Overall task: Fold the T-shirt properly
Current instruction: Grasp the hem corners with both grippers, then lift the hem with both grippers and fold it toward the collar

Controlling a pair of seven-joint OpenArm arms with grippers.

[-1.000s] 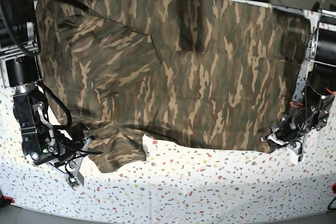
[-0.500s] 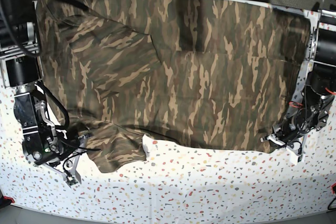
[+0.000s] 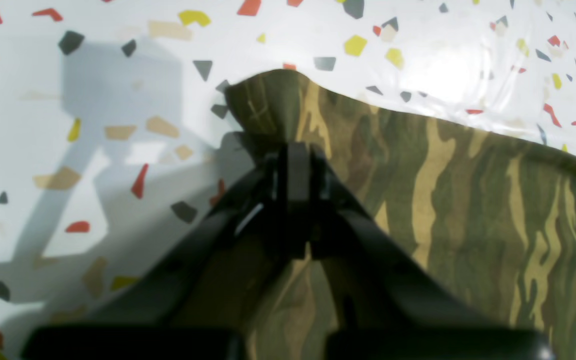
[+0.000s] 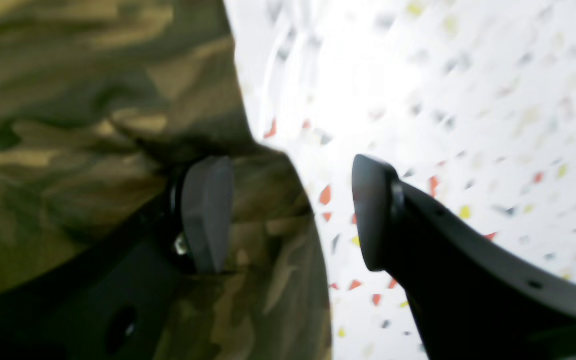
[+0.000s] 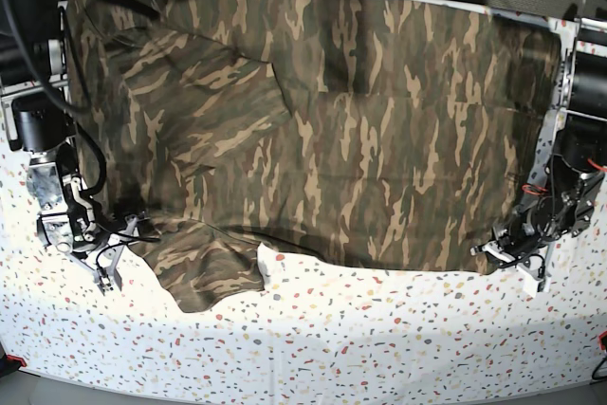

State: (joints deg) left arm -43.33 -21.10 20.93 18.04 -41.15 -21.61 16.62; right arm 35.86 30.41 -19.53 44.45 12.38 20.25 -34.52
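Speckled table (image 5: 379, 329) under T-shirt (image 5: 360, 139); left gripper (image 3: 293, 160) clamped on hem corner, right gripper (image 4: 288, 215) spread wide

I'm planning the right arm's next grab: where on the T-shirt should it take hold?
Probably the sleeve edge of the T-shirt, approached from the bare table side: the open right gripper already straddles that edge, one finger over cloth, one over table.

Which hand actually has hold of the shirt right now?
The left hand: it is pinched shut on a corner of the shirt. The right hand is wide open at the shirt's edge, gripping nothing.
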